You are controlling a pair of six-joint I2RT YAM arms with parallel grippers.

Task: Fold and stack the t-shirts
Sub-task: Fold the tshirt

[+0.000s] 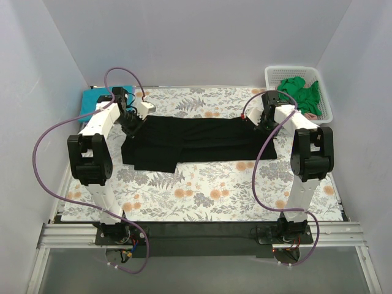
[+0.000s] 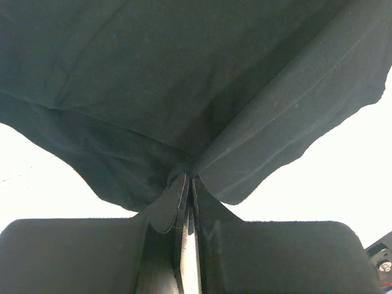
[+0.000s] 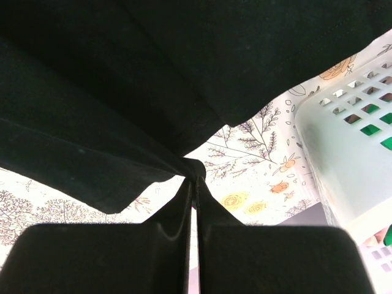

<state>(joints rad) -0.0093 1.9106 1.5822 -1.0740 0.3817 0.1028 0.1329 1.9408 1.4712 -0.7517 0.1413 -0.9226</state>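
A large black t-shirt (image 1: 190,142) lies stretched across the middle of the floral table cover, held up at both ends. My left gripper (image 1: 130,125) is shut on its left edge; in the left wrist view the cloth (image 2: 184,92) bunches at my closed fingertips (image 2: 190,179). My right gripper (image 1: 262,125) is shut on the shirt's right edge, where the black fabric (image 3: 122,92) pinches into the jaws (image 3: 195,177). A teal t-shirt (image 1: 98,98) lies folded at the back left. Green t-shirts (image 1: 299,90) sit in the basket.
A white lattice basket (image 1: 321,92) stands at the back right corner, close to my right arm; its wall (image 3: 343,153) fills the right side of the right wrist view. White walls enclose the table on three sides. Purple cables loop off both arms.
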